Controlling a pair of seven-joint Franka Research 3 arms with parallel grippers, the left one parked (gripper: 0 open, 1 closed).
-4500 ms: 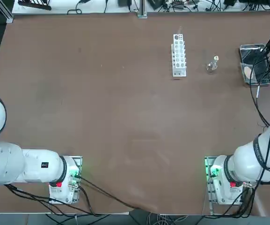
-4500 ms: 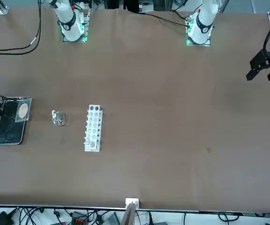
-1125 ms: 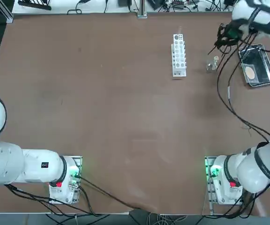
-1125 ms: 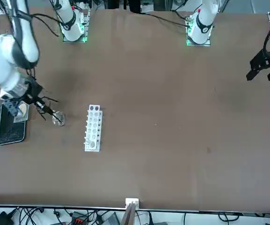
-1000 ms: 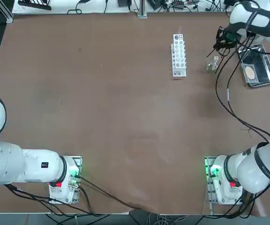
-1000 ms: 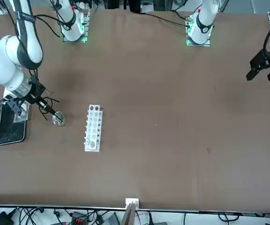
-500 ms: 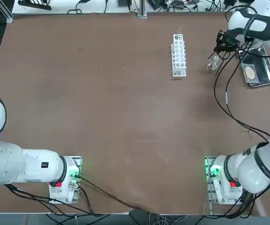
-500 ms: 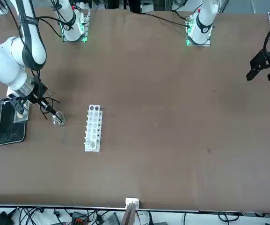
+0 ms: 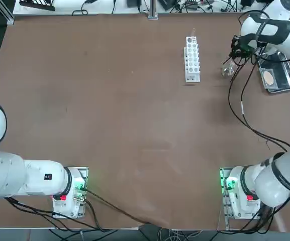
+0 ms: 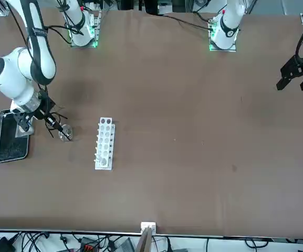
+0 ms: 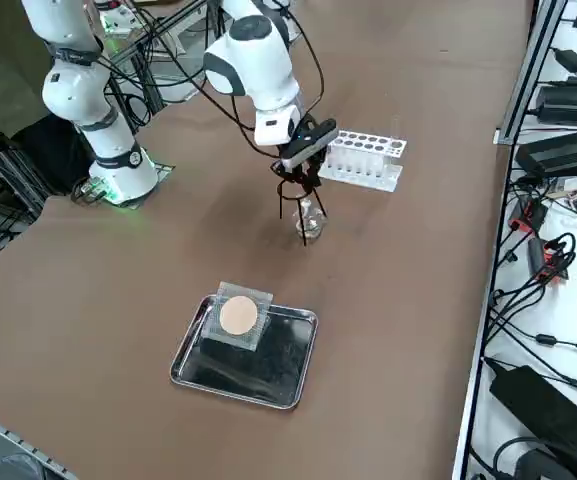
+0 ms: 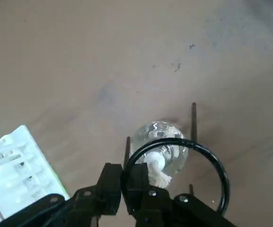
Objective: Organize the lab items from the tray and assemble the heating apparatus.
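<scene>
My right gripper (image 12: 123, 182) is shut on the rim of the thin black wire ring tripod (image 12: 216, 163). It holds the ring directly over the small clear glass burner bottle (image 12: 162, 137). The tripod's legs hang down around the bottle. From the side, the gripper (image 11: 303, 170) hangs just above the burner (image 11: 310, 222) on the table. The shiny metal tray (image 11: 280, 368) lies nearer the table edge, with the grey mesh pad (image 11: 238, 317) resting tilted over its corner. From overhead, the gripper (image 9: 233, 55) is beside the burner (image 9: 227, 70), left of the tray (image 9: 286, 75).
The white many-holed tube rack (image 9: 192, 58) lies on the table left of the burner, a short gap away, and shows too in the side view (image 11: 363, 160). The arm's cables trail over the table between burner and tray.
My right gripper left the tray with the ring tripod and moved left to the burner. Over the last second it shifted slightly and settled the ring over the bottle.
</scene>
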